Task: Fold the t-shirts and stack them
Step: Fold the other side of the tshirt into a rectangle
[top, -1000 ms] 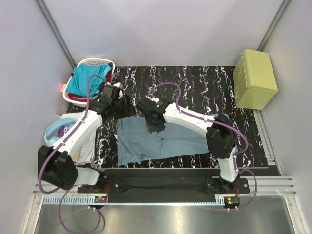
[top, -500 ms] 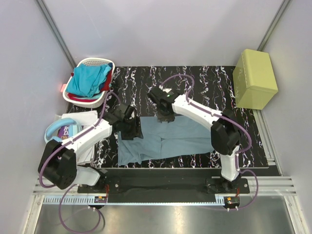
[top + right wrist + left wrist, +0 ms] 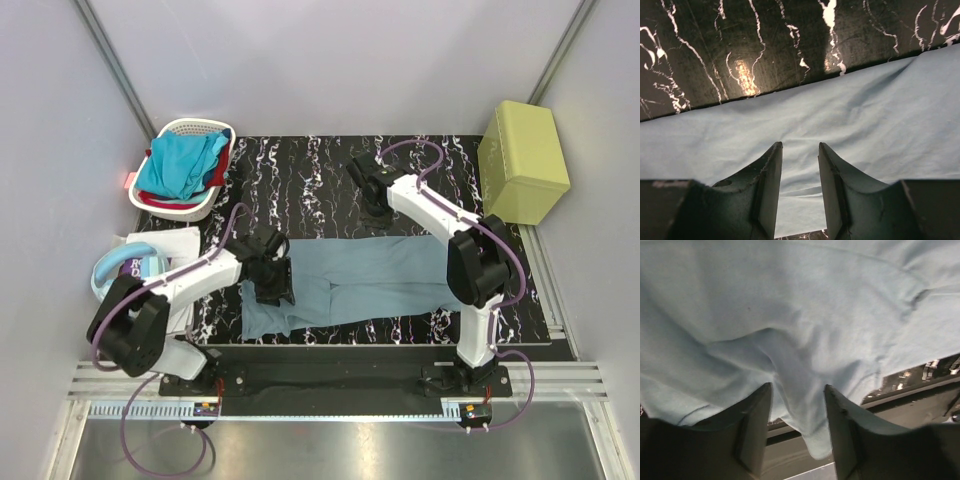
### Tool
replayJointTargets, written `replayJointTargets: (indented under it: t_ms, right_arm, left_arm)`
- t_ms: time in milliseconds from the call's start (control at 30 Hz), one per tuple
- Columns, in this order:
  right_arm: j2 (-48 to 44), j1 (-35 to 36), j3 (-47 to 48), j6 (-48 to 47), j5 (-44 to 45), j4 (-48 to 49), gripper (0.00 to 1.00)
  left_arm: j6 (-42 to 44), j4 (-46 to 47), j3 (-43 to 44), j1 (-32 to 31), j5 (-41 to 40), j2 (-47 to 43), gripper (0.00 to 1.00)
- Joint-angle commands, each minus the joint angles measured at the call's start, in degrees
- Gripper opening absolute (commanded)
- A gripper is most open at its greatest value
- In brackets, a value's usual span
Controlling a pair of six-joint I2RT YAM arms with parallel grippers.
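Your left gripper sat on the near-left end of the grey-blue t-shirt, with a ridge of cloth between its parted fingers. Honestly couldn't tell if it was pinching. The shirt lay spread across the black marbled table. Your right gripper was at its far edge, same story. Far left, the turquoise tee and red tee sat in the basket.

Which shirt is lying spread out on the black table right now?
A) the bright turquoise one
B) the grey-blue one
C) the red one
B: the grey-blue shirt lies flat on the black table, while the turquoise shirt and the red shirt are bundled in the white basket.
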Motion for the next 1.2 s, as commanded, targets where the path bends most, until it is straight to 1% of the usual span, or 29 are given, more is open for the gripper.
replayJointTargets:
  t_ms: [0,33,67,233,300,367,400,467,500,600,633,700,733,767,833,900,933,967,1000,1067,1100,1133,1167]
  right_arm:
    - [-2.03,0.57,0.04,0.54,-1.82,1.52,0.42]
    - [-2.29,0.57,-0.14,0.89,-1.99,1.61,0.42]
    - [-3.17,0.57,-0.75,0.98,-2.34,1.70,0.42]
    - [-5.98,0.66,-2.95,0.90,-2.26,2.49,0.42]
    - [-7.30,0.66,-4.27,0.81,-2.08,2.58,0.42]
    - [-8.88,0.66,-5.67,0.72,-1.73,2.58,0.42]
    - [-9.32,0.66,-6.29,0.63,-1.56,2.66,0.42]
    - [-10.55,0.58,-7.78,0.46,-1.47,2.93,0.43]
    - [-10.90,0.66,-8.14,0.20,-1.73,2.93,0.43]
    - [-11.78,0.66,-9.19,-0.16,-2.08,3.02,0.44]
    - [-11.87,0.66,-9.37,-0.24,-2.26,3.02,0.44]
    - [-12.58,0.66,-10.07,-0.33,-2.70,3.28,0.44]
    - [-12.67,0.58,-10.25,-0.33,-2.79,3.45,0.44]
    - [-12.93,0.66,-10.69,-0.25,-2.96,3.80,0.44]
    - [-13.02,0.66,-10.86,-0.42,-3.14,3.90,0.44]
    - [-12.93,0.66,-11.04,-0.51,-3.66,4.16,0.44]
    - [-12.93,0.66,-11.13,-0.60,-3.75,4.25,0.44]
    - [-13.02,0.58,-11.22,-0.68,-3.84,4.42,0.44]
    - [-13.19,0.66,-11.30,-0.77,-3.67,4.60,0.44]
    - [-13.54,0.66,-11.48,-0.95,-3.75,4.42,0.44]
    - [-13.81,0.66,-11.48,-1.21,-3.67,4.34,0.44]
    - [-13.98,0.66,-11.57,-1.30,-3.75,4.42,0.44]
    - [-14.42,0.66,-11.83,-1.39,-3.32,4.42,0.44]
  left_arm:
    - [-0.11,0.48,0.01,-0.19,1.67,5.75,0.43]
    - [0.16,0.65,0.80,-0.19,1.67,6.73,0.39]
    - [0.33,0.47,1.33,-0.19,1.49,7.61,0.37]
    - [1.12,0.21,4.58,-0.10,0.26,12.44,0.34]
    - [1.21,0.21,5.20,0.34,0.61,14.98,0.28]
    - [1.74,0.03,6.42,0.51,0.96,16.49,0.26]
    - [2.00,0.03,6.95,0.51,1.66,17.02,0.28]
    - [2.27,0.03,7.40,0.16,1.32,15.54,0.34]
    - [2.35,-0.05,7.66,-0.27,0.27,12.66,0.44]
    - [2.97,-1.19,8.36,-0.63,-2.36,5.70,0.66]
    - [3.14,-1.98,8.80,-0.63,-2.98,4.29,0.75]
    - [3.32,-4.35,10.29,-0.63,-5.52,0.52,0.81]
    - [3.41,-4.88,10.65,-0.63,-6.23,-0.55,0.87]
    - [3.50,-5.76,11.00,-0.63,-7.98,-2.38,0.88]
    - [3.85,-6.03,11.70,-0.54,-9.84,-3.19,0.89]
    - [4.20,-6.29,12.14,0.51,-10.02,-1.53,0.80]
    - [4.38,-6.47,12.32,1.04,-10.11,-0.48,0.74]
    - [4.46,-6.47,12.49,1.65,-9.85,1.97,0.55]
    - [4.29,-6.47,12.49,2.70,-9.76,3.04,0.48]
    - [4.03,-6.38,12.32,3.59,-9.75,5.06,0.28]
    - [3.68,-6.30,11.88,4.20,-10.10,5.42,0.23]
    - [3.67,-5.86,11.53,4.47,-10.02,5.59,0.20]
    - [3.59,-5.25,11.18,4.73,-11.59,5.94,0.20]
